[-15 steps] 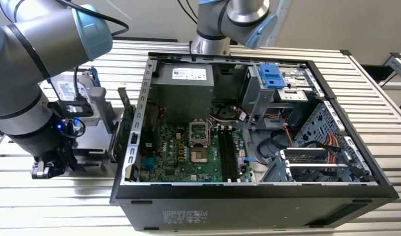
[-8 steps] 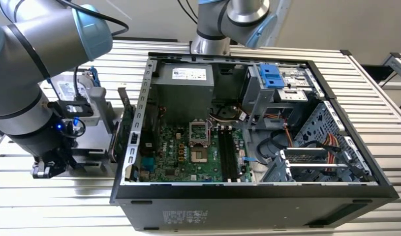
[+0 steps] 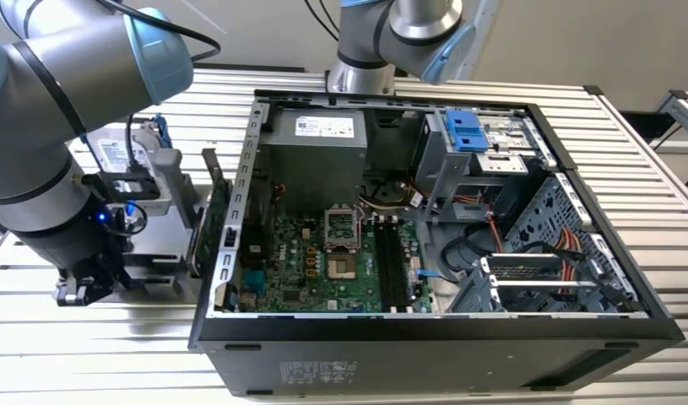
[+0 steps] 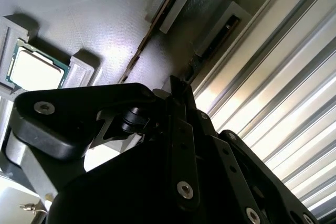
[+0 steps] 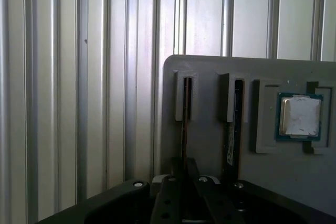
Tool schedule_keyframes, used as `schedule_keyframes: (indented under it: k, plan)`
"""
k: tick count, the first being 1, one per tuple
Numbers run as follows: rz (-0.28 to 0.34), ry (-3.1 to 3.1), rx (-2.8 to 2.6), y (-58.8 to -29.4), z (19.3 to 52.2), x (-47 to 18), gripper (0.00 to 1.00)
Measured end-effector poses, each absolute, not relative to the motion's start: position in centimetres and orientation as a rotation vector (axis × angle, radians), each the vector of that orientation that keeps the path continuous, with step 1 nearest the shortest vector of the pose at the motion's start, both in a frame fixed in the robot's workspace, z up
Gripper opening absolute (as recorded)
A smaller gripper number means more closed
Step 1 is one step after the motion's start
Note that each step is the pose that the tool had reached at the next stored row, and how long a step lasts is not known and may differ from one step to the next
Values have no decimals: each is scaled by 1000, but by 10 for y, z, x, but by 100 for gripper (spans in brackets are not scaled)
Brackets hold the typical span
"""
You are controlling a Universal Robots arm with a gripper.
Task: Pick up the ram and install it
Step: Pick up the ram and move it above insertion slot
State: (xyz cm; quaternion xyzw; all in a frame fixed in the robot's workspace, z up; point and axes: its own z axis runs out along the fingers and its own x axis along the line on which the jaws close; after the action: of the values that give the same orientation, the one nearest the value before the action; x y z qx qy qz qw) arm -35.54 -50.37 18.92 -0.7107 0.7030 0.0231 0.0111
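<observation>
In both wrist views a ram (image 5: 185,109) stands on edge in a slot of a grey holder (image 5: 210,69). It is a thin dark stick (image 4: 157,19). My gripper (image 5: 184,167) is right over its near end, the fingers (image 5: 173,182) drawn together around the thin edge. A second ram stick (image 5: 237,119) stands in the neighbouring slot (image 4: 224,27). In the exterior view the gripper (image 3: 83,291) hangs low over the holder (image 3: 152,253), at the exterior view's left of the open computer case (image 3: 434,333). The dark ram slots (image 3: 394,266) lie on the green motherboard inside the case.
A square silver processor chip (image 5: 299,116) sits in a recess of the holder beside the sticks. A silver hard drive with a blue bracket (image 3: 130,156) stands behind the holder. The ribbed metal table (image 5: 79,77) surrounds it. A second arm's base (image 3: 360,76) stands behind the case.
</observation>
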Motion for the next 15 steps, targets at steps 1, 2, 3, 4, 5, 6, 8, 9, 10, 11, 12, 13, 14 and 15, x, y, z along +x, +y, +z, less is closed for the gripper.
schedule_keyframes:
  k: [1,2,3,4,5,6,8,9,10,11,12,13,14,15]
  plan:
    - [72,2192,-2218,-504,189,-355,0]
    - [72,2192,-2218,-504,189,-355,0]
    - [72,2192,-2219,-504,189,-355,0]
    - [72,2191,-2219,-504,189,-355,0]
    - [72,2190,-2220,-504,189,-355,0]
    - [72,2190,-2220,-504,189,-355,0]
    - [72,2189,-2221,-504,189,-355,0]
    - [72,2188,-2222,-504,189,-355,0]
    - [72,2188,-2222,-504,189,-355,0]
    - [72,2187,-2223,-504,189,-355,0]
    - [72,2187,-2223,-504,189,-355,0]
    - [72,2186,-2224,-504,189,-355,0]
    - [72,2186,-2224,-504,189,-355,0]
    - [72,2186,-2224,-504,190,-355,0]
